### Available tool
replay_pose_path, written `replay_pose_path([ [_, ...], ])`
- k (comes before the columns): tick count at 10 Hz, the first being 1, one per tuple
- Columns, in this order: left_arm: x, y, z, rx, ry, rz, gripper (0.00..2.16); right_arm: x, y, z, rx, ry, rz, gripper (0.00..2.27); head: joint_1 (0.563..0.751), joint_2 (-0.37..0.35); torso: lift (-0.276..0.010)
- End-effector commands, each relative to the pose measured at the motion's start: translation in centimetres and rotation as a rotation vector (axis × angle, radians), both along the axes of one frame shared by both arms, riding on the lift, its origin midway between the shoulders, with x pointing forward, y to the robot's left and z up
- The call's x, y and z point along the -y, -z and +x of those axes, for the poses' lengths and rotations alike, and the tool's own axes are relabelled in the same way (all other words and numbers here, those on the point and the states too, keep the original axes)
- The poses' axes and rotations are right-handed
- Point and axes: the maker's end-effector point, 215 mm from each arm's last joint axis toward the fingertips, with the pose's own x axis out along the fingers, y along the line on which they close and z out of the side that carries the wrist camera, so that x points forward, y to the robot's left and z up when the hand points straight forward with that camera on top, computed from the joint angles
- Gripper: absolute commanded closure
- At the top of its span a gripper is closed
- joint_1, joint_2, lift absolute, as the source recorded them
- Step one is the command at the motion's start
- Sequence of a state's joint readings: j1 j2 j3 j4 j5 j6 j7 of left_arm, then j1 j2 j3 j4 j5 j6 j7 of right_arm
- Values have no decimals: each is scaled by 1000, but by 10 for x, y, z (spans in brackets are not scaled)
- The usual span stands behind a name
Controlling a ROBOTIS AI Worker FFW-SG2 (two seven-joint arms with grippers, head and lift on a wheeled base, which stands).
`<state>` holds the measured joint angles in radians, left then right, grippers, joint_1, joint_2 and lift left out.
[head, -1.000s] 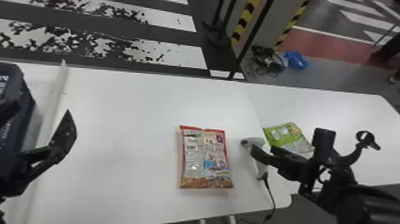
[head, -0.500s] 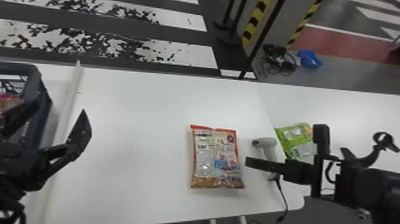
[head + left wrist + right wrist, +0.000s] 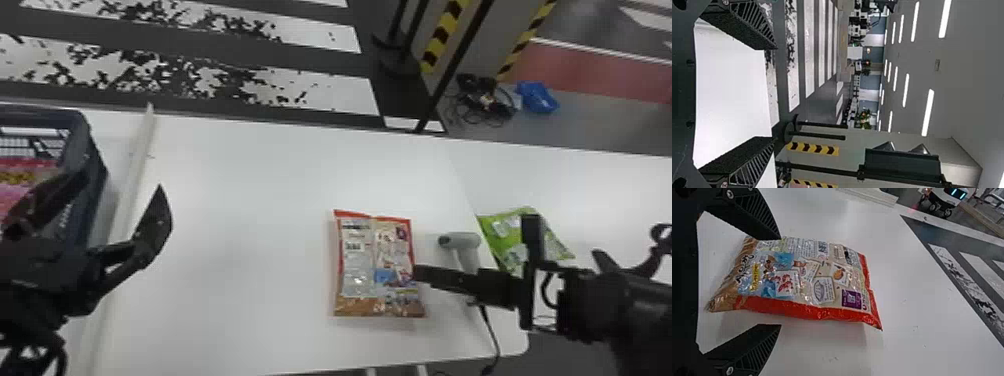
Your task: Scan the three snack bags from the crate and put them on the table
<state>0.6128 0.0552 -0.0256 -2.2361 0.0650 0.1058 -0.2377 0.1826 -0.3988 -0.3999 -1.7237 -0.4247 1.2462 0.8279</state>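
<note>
Snack bags, count: a green bag (image 3: 505, 230) lies flat beside the scanner (image 3: 465, 241), on the robot's right; a red-edged bag (image 3: 377, 270) lies on the table (image 3: 250, 200); pink-and-red packaging (image 3: 30, 177) sits in the crate (image 3: 95, 155).

Progress, judged: green bag probably finished, red-edged bag out of the crate and likely next for scanning, third bag left to do. Scanner lies on the table, ungripped.

Right gripper (image 3: 781, 282): fingers spread at the red-edged bag, nothing pinched; contact cannot be told. Left gripper (image 3: 775, 93): fingers spread, empty, near the crate.

View comparison: head view gives crate, scanner and green bag; right wrist view gives the gap between the fingers and a purple square (image 3: 851, 299) on the bag's face.
</note>
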Motion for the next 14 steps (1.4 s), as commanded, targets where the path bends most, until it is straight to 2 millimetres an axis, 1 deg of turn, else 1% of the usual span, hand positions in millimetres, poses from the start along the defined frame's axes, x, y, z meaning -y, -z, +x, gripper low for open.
replay_pose_path([
  [1,2,-2,-1,5,7,2,46,-1,14,6,14,-17,-28,90,695,-246,-94],
  [3,0,-1,-1,2,3,6,46,-6,24,11,24,-42,-42,90,695,-245,-94],
  [4,-1,0,-1,1,3,8,46,-12,30,11,32,-61,-44,90,695,-241,-94],
  [5,-1,0,-1,3,5,11,46,-20,30,9,34,-82,-18,178,695,-233,-94],
  [6,-1,0,0,3,5,11,46,-27,31,7,28,-100,-10,637,695,-222,-94],
  [7,-1,-1,1,4,5,13,46,-33,34,1,-2,-113,0,1868,695,-211,-94],
  [9,-2,1,2,3,8,18,46,-37,29,3,7,-121,14,2138,695,-200,-94],
  [10,-5,3,3,0,6,19,46,-39,23,2,16,-125,17,2142,695,-195,-94],
  [11,-6,1,3,5,3,20,46,-44,11,1,35,-125,35,2145,695,-188,-94],
  [12,-5,2,6,7,1,37,46,-48,-6,0,53,-123,64,2142,695,-181,-94],
  [13,-6,6,11,-4,-4,45,46,-53,-20,2,68,-114,106,2142,695,-173,-94],
  [14,-5,8,13,-7,-4,42,46,-48,-41,8,98,-80,154,2142,695,-168,-94],
])
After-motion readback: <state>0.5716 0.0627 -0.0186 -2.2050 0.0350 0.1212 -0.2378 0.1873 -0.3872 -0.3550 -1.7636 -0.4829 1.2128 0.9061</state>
